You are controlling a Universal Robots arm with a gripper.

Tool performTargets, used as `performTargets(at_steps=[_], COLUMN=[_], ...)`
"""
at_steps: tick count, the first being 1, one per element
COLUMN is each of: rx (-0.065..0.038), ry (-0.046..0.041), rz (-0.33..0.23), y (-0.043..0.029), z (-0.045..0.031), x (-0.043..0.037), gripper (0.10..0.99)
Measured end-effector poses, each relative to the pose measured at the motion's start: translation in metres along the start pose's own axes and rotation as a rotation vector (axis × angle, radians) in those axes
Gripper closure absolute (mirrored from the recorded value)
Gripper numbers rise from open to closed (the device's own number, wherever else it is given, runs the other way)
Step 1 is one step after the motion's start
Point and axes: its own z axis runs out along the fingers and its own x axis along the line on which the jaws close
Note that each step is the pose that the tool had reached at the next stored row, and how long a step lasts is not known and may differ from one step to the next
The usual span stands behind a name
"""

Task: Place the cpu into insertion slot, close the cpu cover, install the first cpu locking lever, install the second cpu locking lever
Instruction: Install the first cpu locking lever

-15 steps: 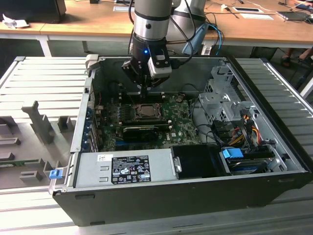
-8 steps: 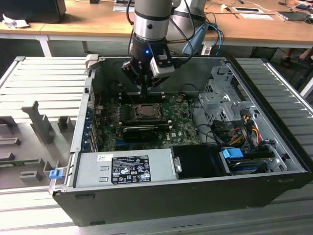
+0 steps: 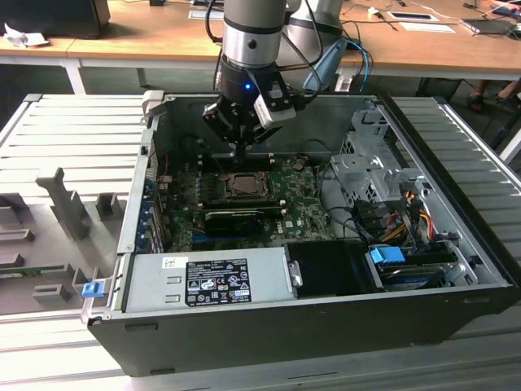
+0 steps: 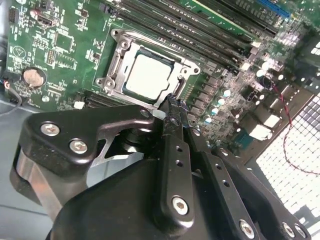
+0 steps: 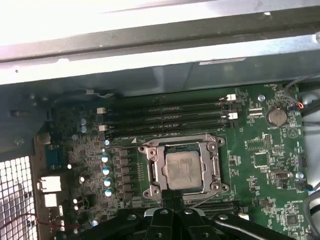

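Note:
The cpu lies flat in the insertion slot on the green board, its silvery face showing. The cpu cover is down around it as a silver frame. My gripper hangs just above the board with its black fingers pressed together. The tips sit at the edge of the socket frame, beside the cpu. A thin metal lever runs past the tips; I cannot tell whether they touch it.
Long memory slots run beside the socket. A black expansion card lies on its other side. The grey power supply, drive cage and coloured cables fill the case's near and right parts in the exterior view. Case walls stand close.

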Motion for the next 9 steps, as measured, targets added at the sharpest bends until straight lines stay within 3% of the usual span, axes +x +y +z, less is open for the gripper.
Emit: performTargets(at_steps=[3, 6, 7, 9], rx=[-0.029, -0.035, -0.038, -0.072], ry=[-0.0003, -0.0319, -0.0385, -0.0358], rz=[-0.021, -0.032, -0.041, -0.09], y=[0.0, -0.0001, -0.0001, 0.0], z=[0.0001, 0.0001, 0.0002, 0.0008], x=[0.0, 0.0, 0.0, 0.0], gripper=[0.98, 0.98, 0.98, 0.98])
